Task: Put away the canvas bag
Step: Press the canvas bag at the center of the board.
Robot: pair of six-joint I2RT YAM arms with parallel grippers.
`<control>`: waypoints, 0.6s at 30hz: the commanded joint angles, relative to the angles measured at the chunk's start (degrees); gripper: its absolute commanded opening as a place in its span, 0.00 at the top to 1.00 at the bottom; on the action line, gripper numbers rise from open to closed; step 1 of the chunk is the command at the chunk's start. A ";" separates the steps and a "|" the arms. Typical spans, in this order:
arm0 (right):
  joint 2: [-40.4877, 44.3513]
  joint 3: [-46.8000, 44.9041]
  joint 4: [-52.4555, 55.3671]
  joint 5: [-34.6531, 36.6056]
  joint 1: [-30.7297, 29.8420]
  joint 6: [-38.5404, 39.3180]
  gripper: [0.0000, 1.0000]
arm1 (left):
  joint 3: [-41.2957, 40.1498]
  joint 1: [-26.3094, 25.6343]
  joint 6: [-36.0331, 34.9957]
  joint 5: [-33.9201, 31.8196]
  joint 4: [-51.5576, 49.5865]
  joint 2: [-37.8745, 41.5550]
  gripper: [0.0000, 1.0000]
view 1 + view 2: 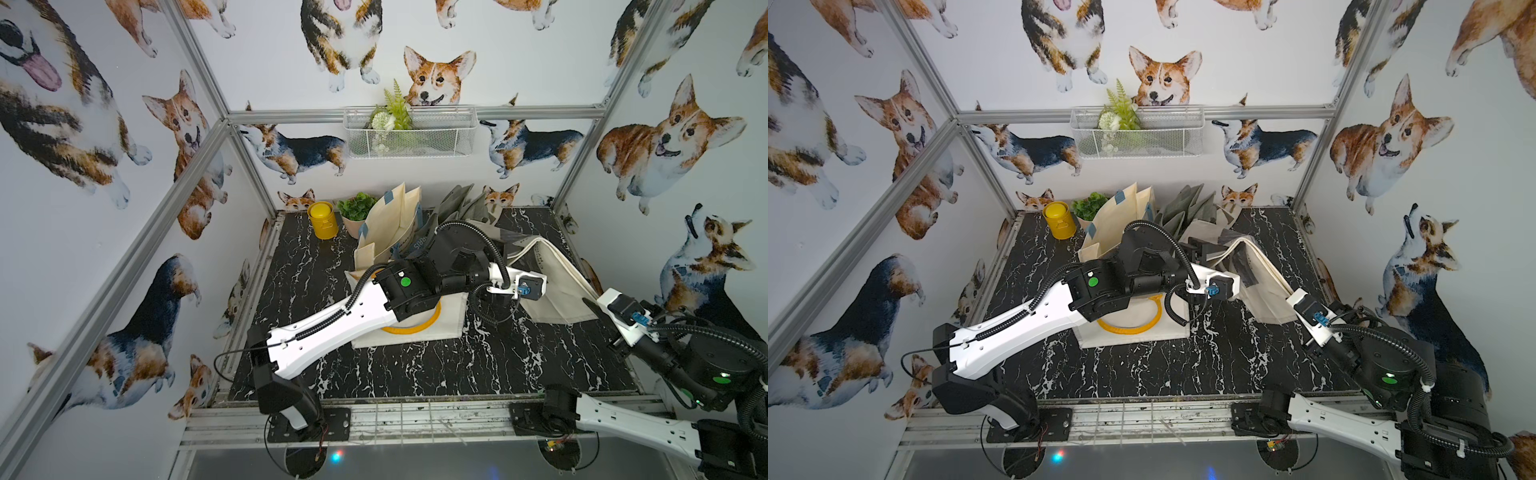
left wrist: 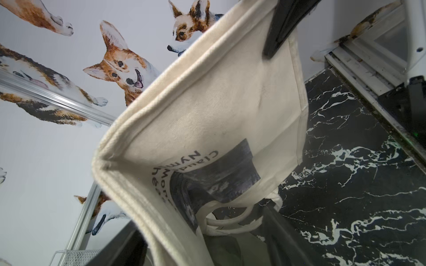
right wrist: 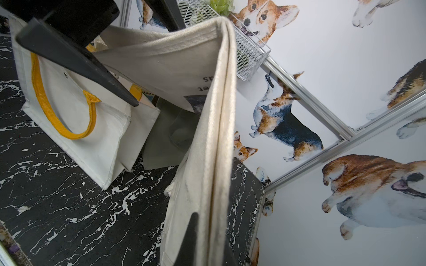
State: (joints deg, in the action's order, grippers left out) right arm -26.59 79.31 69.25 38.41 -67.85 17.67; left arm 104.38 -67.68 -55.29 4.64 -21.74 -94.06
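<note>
Right wrist view: the canvas bag is held up off the table, its doubled rim pinched in the closed right gripper.
The left gripper has its jaws standing apart, with the far end of the bag's rim running between them; whether they touch the cloth I cannot tell. The bag hangs just beside the yellow-handled bag, on the side toward the right arm.

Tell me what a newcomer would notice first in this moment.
The corgi wallpaper on the walls grabs attention first. Then comes the cream canvas bag, held up over the black marble table toward its right side, its rim pinched by the right gripper. A flat bag with yellow handles lies mid-table under the left arm.
</note>
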 commanded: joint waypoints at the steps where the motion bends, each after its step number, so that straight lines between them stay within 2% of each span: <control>1: -0.35 0.15 1.61 -0.80 -0.01 0.13 1.00 | 3.87 -1.60 -8.22 -0.82 -0.89 -2.71 0.20; 8: -0.46 2.36 3.86 0.75 -0.06 1.56 1.00 | 9.82 -2.98 -13.79 -4.69 0.86 -7.12 0.15; 13: -0.50 5.09 4.71 1.92 -0.08 2.69 1.00 | 11.71 -2.69 -13.05 -6.53 3.43 -7.44 0.13; 18: -1.42 7.74 5.15 1.92 -0.02 5.14 1.00 | 13.50 -0.47 -8.89 -5.76 2.94 -7.54 0.11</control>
State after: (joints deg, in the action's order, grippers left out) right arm -27.18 85.84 75.55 39.83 -67.88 20.23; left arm 116.92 -69.14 -63.81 -1.76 -20.67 -101.60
